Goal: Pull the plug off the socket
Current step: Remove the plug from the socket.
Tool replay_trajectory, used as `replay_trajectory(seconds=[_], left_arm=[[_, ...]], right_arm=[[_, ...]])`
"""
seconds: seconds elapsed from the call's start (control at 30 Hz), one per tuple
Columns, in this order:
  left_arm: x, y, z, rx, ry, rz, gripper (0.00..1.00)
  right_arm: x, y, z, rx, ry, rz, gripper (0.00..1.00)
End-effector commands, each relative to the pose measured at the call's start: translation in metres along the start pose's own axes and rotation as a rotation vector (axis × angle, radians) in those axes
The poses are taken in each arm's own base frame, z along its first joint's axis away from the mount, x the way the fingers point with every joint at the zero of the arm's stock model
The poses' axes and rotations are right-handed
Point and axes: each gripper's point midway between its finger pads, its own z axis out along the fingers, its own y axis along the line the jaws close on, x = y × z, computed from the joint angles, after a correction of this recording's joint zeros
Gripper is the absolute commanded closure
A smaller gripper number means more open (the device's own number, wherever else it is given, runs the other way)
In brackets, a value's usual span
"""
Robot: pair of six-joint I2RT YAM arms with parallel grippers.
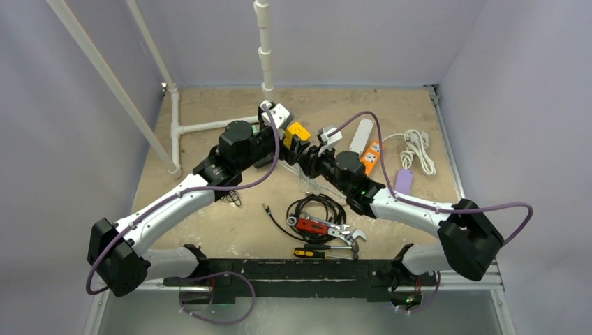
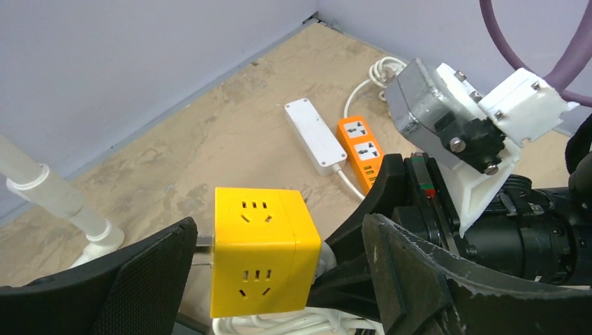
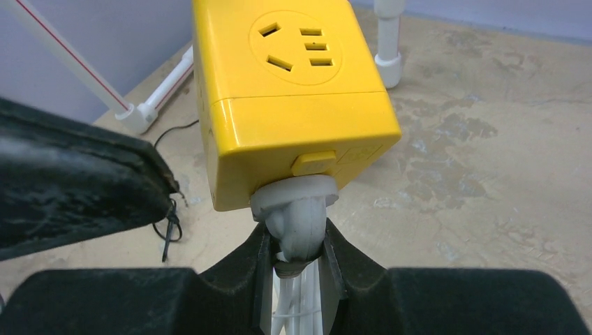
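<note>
Overhead view: the yellow socket cube [image 1: 298,131] sits mid-table where both wrists meet; the jaw states are unreadable there. Right wrist view: the right gripper [image 3: 294,241] is clamped on the white plug [image 3: 293,206], which is seated in the cube's near face. Left wrist view: the left gripper [image 2: 279,234] stands open, straddling the cube with a gap on each side.

Yellow socket [image 3: 290,91] (pale grey cord [image 3: 297,220]).

Pale lavender walls [image 1: 349,35] enclose a worn tan tabletop [image 1: 237,234]; white pipes [image 1: 264,49] stand at the back.
</note>
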Motion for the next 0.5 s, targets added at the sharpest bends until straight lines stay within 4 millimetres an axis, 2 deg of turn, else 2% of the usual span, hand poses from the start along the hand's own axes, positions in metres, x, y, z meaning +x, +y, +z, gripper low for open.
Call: replay_trajectory(seconds=[0.0, 0.13, 0.23, 0.4, 0.47], left_arm=[[0.003, 0.007, -0.001, -0.031, -0.001, 0.069, 0.15], [0.016, 0.016, -0.002, -0.075, 0.056, 0.088, 0.17], [0.025, 0.019, -0.003, -0.094, 0.086, 0.085, 0.21], [0.031, 0.011, -0.003, -0.049, 0.115, 0.079, 0.24], [0.034, 0.011, -0.003, -0.041, 0.131, 0.087, 0.29]], right_arm=[[-0.047, 0.024, 0.009, -0.078, -0.116, -0.001, 1.0], [-0.045, 0.023, 0.01, -0.069, -0.109, -0.004, 1.0], [-0.046, 0.023, 0.01, -0.066, -0.114, -0.003, 1.0], [-0.047, 0.022, 0.008, -0.06, -0.117, -0.004, 1.0], [-0.048, 0.022, 0.006, -0.06, -0.122, -0.006, 1.0]])
